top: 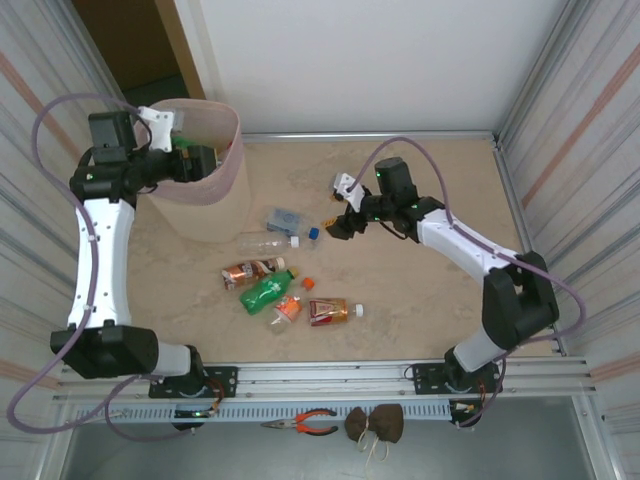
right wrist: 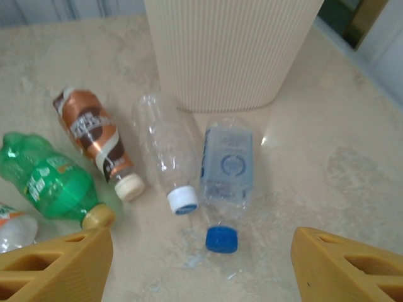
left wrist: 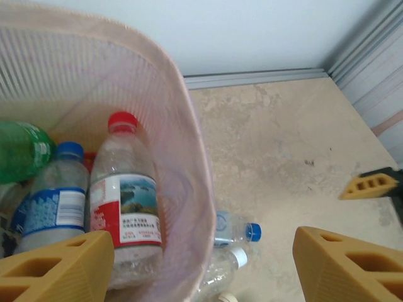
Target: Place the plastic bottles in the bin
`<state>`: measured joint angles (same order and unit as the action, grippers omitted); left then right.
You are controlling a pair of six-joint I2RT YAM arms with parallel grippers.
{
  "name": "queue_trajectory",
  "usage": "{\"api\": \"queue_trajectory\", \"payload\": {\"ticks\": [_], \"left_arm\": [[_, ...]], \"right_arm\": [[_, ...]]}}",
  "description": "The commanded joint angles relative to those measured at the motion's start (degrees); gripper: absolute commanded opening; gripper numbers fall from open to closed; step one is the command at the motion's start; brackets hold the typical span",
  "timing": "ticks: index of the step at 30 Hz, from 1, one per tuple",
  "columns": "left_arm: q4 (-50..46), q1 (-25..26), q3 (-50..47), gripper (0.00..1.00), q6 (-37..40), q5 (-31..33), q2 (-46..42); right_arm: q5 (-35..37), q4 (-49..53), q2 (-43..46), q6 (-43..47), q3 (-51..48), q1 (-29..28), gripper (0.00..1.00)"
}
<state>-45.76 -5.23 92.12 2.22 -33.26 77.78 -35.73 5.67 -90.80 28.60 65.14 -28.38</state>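
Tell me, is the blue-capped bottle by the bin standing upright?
No, the blue-capped bottle lies on its side on the table near the bin.

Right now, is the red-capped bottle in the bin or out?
In. The red-capped bottle sits inside the bin, within its pink-lined wall, beside a blue-capped bottle.

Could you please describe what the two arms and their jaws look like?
Both the left arm and right arm have white links with black joints and bases, each trailed by a looping mauve cable. The jaws are mustard-yellow plastic wedges with rectangular cut-outs.
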Motion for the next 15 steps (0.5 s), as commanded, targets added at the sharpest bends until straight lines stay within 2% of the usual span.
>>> {"api": "queue_trajectory", "payload": {"ticks": [1, 8, 15], "left_arm": [[4.7, 0.0, -5.0, 0.75, -3.0, -3.8, -3.9], [9.7, 0.0, -16.1, 0.75, -2.9, -5.9, -9.0], [17.2, 0.0, -25.6, 0.76, -2.0, -6.5, -11.5]], "right_arm": [[1.0, -0.4, -4.4, 4.1, 2.5, -1.2, 0.72], [5.4, -1.3, -15.2, 6.7, 7.3, -3.6, 0.71], [5.9, -1.3, -22.0, 7.3, 11.1, -4.3, 0.69]]}}
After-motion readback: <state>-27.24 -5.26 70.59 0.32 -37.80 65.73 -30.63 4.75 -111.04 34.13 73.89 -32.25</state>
